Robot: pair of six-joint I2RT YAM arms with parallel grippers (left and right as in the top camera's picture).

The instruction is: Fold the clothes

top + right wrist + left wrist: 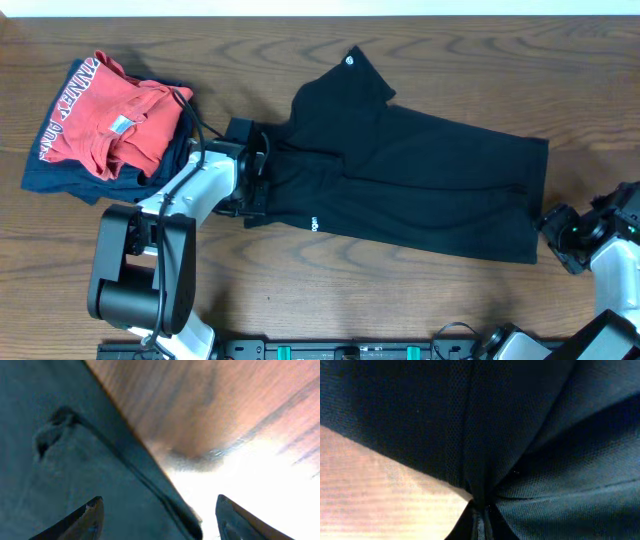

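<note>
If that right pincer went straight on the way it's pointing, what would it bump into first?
The right pincer would most likely meet the hemmed edge of the black T-shirt, which lies between its open jaws on the wooden table. Depth is hard to judge here.

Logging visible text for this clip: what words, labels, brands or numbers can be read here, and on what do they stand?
No text reads in full.
White block lettering on the red shirt: folded and sideways, not legible.
Grey label on the red shirt: blurred.
Tiny white print on the black T-shirt: too small.
Round white tag on the black T-shirt: too small.
Wrist views: none.
</note>
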